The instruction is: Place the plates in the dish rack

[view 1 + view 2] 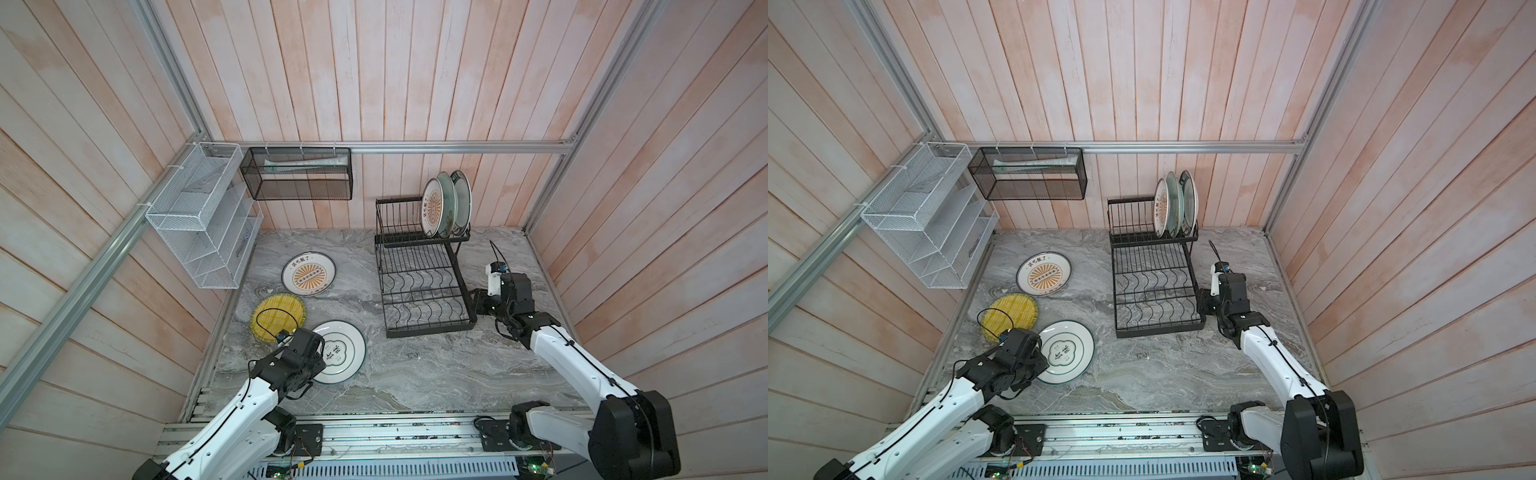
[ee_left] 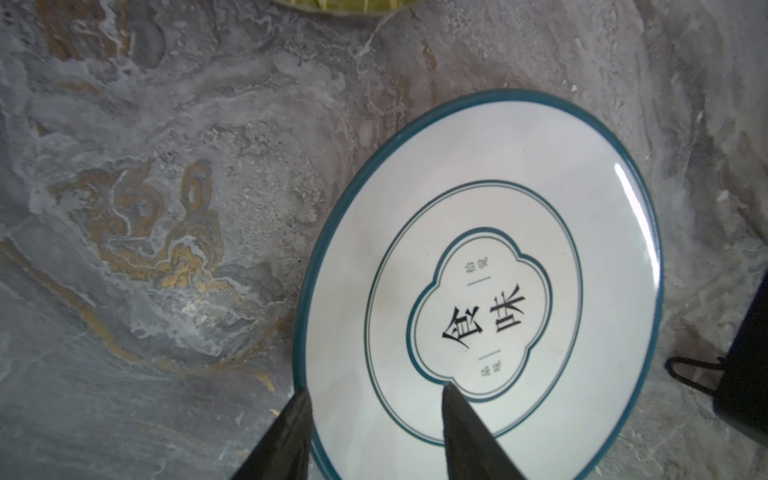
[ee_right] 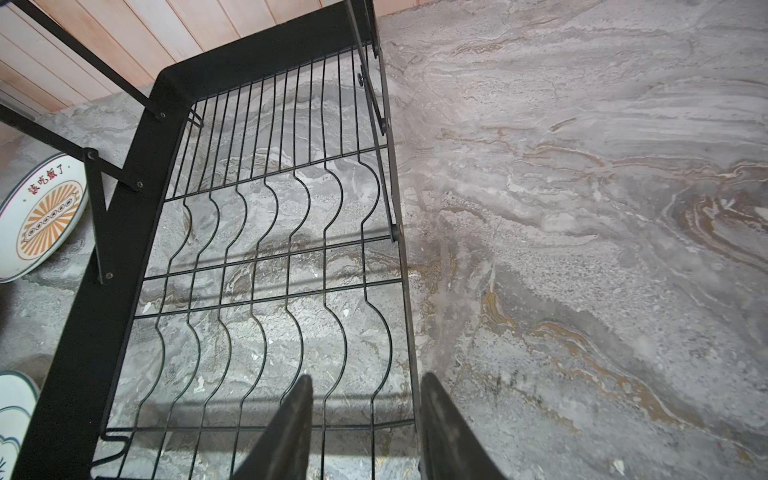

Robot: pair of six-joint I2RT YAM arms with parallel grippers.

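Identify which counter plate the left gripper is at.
The green-ringed white round plate; left gripper straddles its rim. Yellow ribbed plate and orange-sunburst plate lie apart.

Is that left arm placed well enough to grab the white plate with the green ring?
Probably yes. The left gripper hangs open right above the green-ringed plate, with one jaw at its rim and the other over its face. Nothing lies in between.

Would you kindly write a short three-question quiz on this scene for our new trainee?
1. How many plates stand upright in the upper tier of the dish rack?
2. True or false: the right gripper holds a plate.
3. The flat plate beneath the left gripper has a rim of which colour? A. red B. green C. yellow
Key: 1. three; 2. false; 3. B.
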